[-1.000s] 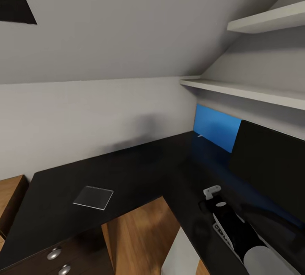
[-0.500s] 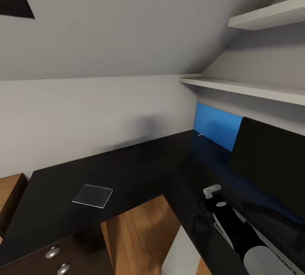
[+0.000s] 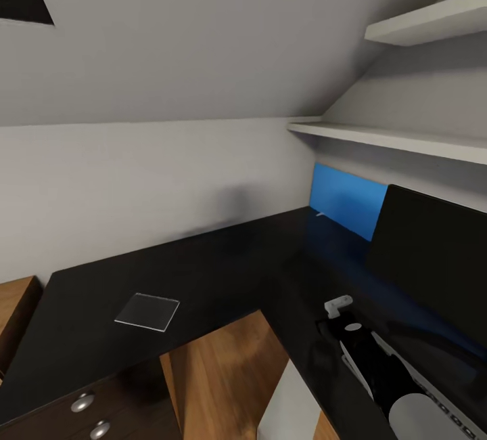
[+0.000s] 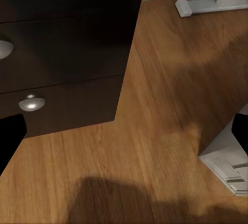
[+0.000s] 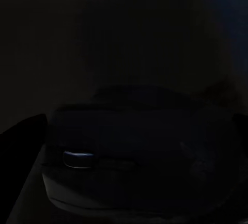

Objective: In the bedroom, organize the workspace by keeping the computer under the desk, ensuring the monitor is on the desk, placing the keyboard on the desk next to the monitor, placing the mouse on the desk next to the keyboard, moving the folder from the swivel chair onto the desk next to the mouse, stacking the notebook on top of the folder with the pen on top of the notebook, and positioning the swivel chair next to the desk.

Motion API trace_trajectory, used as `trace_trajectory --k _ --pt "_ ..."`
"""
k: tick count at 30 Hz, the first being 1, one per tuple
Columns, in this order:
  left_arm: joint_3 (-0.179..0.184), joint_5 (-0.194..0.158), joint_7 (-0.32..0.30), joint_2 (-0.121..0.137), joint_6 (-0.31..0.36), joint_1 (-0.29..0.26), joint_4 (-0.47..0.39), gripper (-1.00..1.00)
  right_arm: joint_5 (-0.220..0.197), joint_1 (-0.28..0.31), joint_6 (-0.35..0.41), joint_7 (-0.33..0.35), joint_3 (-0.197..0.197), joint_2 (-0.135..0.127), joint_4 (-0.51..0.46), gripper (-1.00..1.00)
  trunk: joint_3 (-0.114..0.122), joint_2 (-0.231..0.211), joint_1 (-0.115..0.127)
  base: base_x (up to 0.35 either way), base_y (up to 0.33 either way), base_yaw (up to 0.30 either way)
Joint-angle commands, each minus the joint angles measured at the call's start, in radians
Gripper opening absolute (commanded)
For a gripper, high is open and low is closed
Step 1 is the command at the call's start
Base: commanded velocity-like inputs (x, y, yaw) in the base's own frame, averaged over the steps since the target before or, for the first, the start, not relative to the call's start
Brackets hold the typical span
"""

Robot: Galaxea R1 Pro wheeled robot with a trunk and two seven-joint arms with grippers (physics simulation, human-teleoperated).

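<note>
**Right gripper low over a dark shape, left fingers spread above the floor**

The left gripper (image 4: 124, 133) holds nothing. Its black fingertips (image 4: 10, 136) stand wide apart over the brown wooden floor (image 4: 155, 146). Ahead of them are the dark drawers (image 4: 62, 53) with round silver knobs (image 4: 32, 102), all closed, so their contents are hidden. To one side of them sits a boxy white-grey computer (image 4: 227, 164).

The right gripper (image 3: 337, 307) hangs over the glossy black L-shaped desk (image 3: 223, 271), and the wrist picture is too dark to tell how its fingers are set. Close under it is a small dark rounded shape, probably the mouse (image 5: 124, 172). It looks light, hard and smooth, so a pinch across its narrow sides seems safest.

Just beside the gripper lies the slim silver-framed keyboard (image 3: 446, 407), and the wide black monitor (image 3: 433, 257) stands beyond that. Further out, the bright blue panel stands by the wall. The thin grey notebook (image 3: 147, 311) lies flat, well apart on the other wing. It is stiff but low, and awkward to take by its edge.
</note>
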State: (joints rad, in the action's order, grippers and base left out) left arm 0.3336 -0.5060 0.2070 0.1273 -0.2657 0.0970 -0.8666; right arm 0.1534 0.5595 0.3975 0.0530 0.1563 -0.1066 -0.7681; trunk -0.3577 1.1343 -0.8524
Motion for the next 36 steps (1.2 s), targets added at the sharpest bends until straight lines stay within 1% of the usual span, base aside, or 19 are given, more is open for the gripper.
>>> trace_trajectory --k 1,36 --pt "0.006 -0.008 0.008 0.002 -0.004 0.000 -0.002 1.00 0.011 0.000 0.007 0.005 0.002 -0.001 -0.002 -1.00 -0.001 0.001 0.000 0.000 0.000 0.000" --pt "0.006 -0.008 0.008 0.002 -0.003 0.000 0.000 1.00 0.012 0.000 0.016 0.004 0.000 -0.003 0.003 -1.00 -0.001 0.001 0.000 0.000 0.000 0.000"
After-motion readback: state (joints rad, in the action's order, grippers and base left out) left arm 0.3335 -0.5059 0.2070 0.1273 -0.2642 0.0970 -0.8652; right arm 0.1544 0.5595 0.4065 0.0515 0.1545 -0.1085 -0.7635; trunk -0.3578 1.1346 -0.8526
